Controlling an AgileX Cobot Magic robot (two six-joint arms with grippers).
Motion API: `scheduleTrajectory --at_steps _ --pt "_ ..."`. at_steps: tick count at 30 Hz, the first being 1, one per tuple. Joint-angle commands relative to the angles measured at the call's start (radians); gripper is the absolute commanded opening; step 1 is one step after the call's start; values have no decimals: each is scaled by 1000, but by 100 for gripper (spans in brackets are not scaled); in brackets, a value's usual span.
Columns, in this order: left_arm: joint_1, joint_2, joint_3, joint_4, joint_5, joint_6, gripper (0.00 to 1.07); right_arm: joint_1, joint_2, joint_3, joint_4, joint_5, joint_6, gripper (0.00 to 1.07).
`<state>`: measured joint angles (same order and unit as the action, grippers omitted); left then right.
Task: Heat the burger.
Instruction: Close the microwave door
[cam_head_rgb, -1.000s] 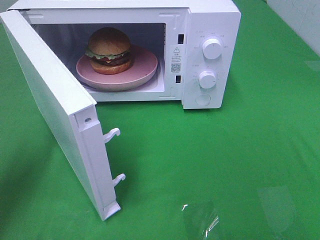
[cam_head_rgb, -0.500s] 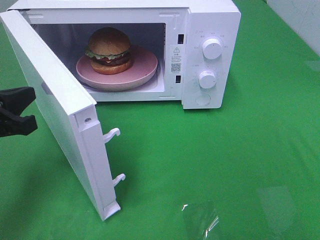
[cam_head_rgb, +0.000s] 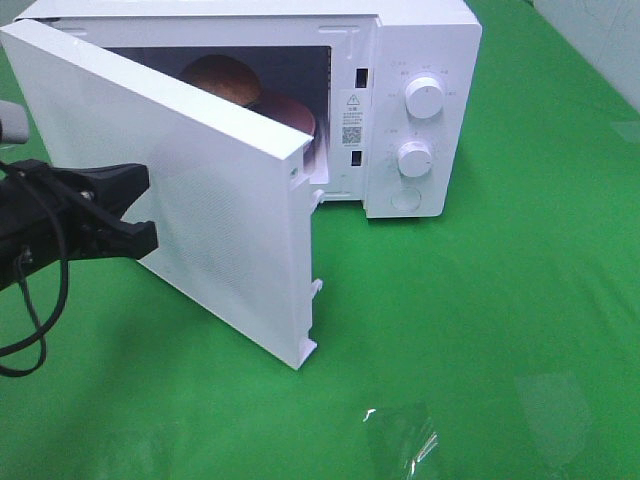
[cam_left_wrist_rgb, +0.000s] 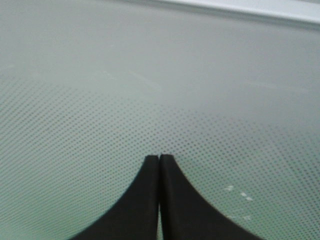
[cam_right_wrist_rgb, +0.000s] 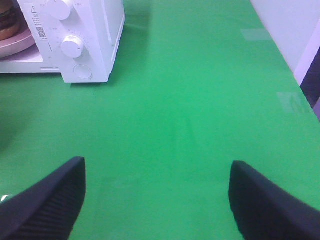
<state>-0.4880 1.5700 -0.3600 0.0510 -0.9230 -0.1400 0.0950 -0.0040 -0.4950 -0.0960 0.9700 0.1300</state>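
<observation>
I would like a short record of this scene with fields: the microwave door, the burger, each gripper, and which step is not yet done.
door: microwave door partly open, swung across most of the cavity
burger: burger inside the microwave, on the pink plate, mostly hidden by the door
left gripper: left gripper shut, tips against the door's outer face, holding nothing
right gripper: right gripper open, empty, over the green table
not yet done: door not latched; no gripper at the upper knob or lower knob
</observation>
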Motion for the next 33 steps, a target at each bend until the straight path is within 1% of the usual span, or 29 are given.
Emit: scheduleTrajectory --at_steps 1,2,3,4,5,7,8,9,10,11,12,13,15,16,17,19,20,21,22,23,25,26,27,28,29,30,31,32,33 --pt "-27 15 -35 -30 -9 6 0 -3 -27 2 1 -7 -2 75" --pt "-53 35 -65 -62 -9 18 0 -3 -27 2 1 -7 -2 75" --pt "-53 35 -65 -62 -9 18 0 -3 -27 2 1 -7 -2 75" --pt "-78 53 -94 -106 -2 44 0 -3 -27 2 1 -7 -2 75" --pt "-78 53 -94 -106 -2 44 0 -3 -27 2 1 -7 -2 75" --pt "-113 77 -144 -162 25 79 0 -3 -27 2 1 -7 -2 75" --pt "-113 77 -144 -162 25 79 0 -3 -27 2 1 -7 -2 75" --pt "-128 96 -183 -174 49 95 0 -3 -27 2 1 -7 -2 75" --pt "-128 96 -183 -174 49 95 0 -3 -27 2 1 -7 -2 75" --pt "-137 116 -217 -176 68 99 0 -3 -27 2 1 -7 -2 75" --pt "-137 116 -217 -176 68 99 0 -3 -27 2 1 -7 -2 75" --pt "-143 135 -257 -176 92 99 0 -3 -27 2 1 -7 -2 75" --pt "-145 144 -277 -176 108 95 0 -3 -27 2 1 -7 -2 75" --pt "-151 159 -310 -191 129 96 0 -3 -27 2 1 -7 -2 75" --pt "-151 159 -310 -191 129 96 0 -3 -27 2 1 -7 -2 75" --pt "-153 175 -341 -195 146 96 0 -3 -27 2 1 -7 -2 75" --pt "-153 190 -380 -195 172 95 0 -3 -27 2 1 -7 -1 75" --pt "-153 190 -380 -195 172 95 0 -3 -27 2 1 -7 -1 75" --pt "-153 208 -415 -200 189 95 0 -3 -27 2 1 -7 -1 75" --pt "-153 208 -415 -200 189 95 0 -3 -27 2 1 -7 -1 75" --pt "-153 231 -468 -214 230 95 0 -3 -27 2 1 -7 -1 75" --pt "-153 231 -468 -214 230 95 0 -3 -27 2 1 -7 -1 75" --pt "-153 248 -501 -217 254 95 0 -3 -27 2 1 -7 -1 75" --pt "-153 248 -501 -217 254 95 0 -3 -27 2 1 -7 -1 75" --pt "-153 263 -535 -217 272 95 0 -3 -27 2 1 -7 -1 75" --pt "-153 263 -535 -217 272 95 0 -3 -27 2 1 -7 -1 75" --pt "-153 279 -564 -217 282 95 0 -3 -27 2 1 -7 -1 75" --pt "-153 279 -564 -217 282 95 0 -3 -27 2 1 -7 -1 75" --pt "-153 295 -589 -217 282 95 0 -3 -27 2 1 -7 -1 75"
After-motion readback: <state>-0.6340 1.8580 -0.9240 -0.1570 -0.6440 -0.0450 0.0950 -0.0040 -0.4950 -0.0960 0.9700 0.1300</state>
